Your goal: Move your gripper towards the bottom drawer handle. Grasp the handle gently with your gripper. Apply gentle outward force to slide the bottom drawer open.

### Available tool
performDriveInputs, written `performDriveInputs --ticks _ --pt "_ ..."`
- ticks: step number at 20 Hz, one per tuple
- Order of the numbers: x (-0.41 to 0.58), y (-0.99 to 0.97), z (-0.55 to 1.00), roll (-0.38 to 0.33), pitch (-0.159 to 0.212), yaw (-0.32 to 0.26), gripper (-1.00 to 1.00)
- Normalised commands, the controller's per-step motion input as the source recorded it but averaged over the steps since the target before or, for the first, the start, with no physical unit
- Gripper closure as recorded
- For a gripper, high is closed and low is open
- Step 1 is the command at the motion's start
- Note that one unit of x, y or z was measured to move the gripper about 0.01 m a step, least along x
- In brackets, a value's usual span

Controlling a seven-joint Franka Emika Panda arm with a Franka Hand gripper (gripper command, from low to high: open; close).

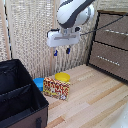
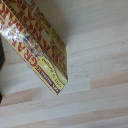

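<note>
Black fabric walls of an open bin point(image 1: 17, 95) fill the near corner on the exterior view's left, standing on the pale wood floor point(image 1: 90, 102). Just beyond it we see a yellow-and-red box point(image 1: 56, 88) standing upright on the planks, with a blue item point(image 1: 38, 83) and a yellow round item point(image 1: 62, 77) close behind it. Our wrist view looks down on that same box point(image 2: 37, 47), tilted across the frame over the floorboards.

Higher up, our gripper point(image 1: 62, 51) hangs in the air above the box, its two blue-tipped fingers point(image 1: 55, 52) spread wide apart and holding nothing. Behind it stands a woven cane screen point(image 1: 30, 35).

Farthest off, at the exterior view's right, we find the dark brown dresser. Its bottom drawer point(image 1: 107, 61) sits flush with the frame, and the bottom drawer handle point(image 1: 107, 59), a thin silver bar, lies well apart from our gripper.
</note>
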Motion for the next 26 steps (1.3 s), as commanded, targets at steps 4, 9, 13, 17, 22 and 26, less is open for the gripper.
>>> performDriveInputs --ticks 4,9,13,17,22,26 --pt "0.061 -0.06 -0.38 -0.246 0.053 0.141 -1.0" --pt "-0.001 -0.14 -0.15 -0.374 0.003 0.146 -1.0" --pt "-0.014 -0.15 -0.04 -0.375 0.0 0.133 -1.0" --pt "-0.014 -0.14 -0.04 -0.375 0.0 0.132 -1.0" --pt "-0.03 -0.15 -0.04 -0.375 0.0 0.132 -1.0" --pt "-0.038 -0.14 -0.06 -0.375 0.0 0.13 -1.0"
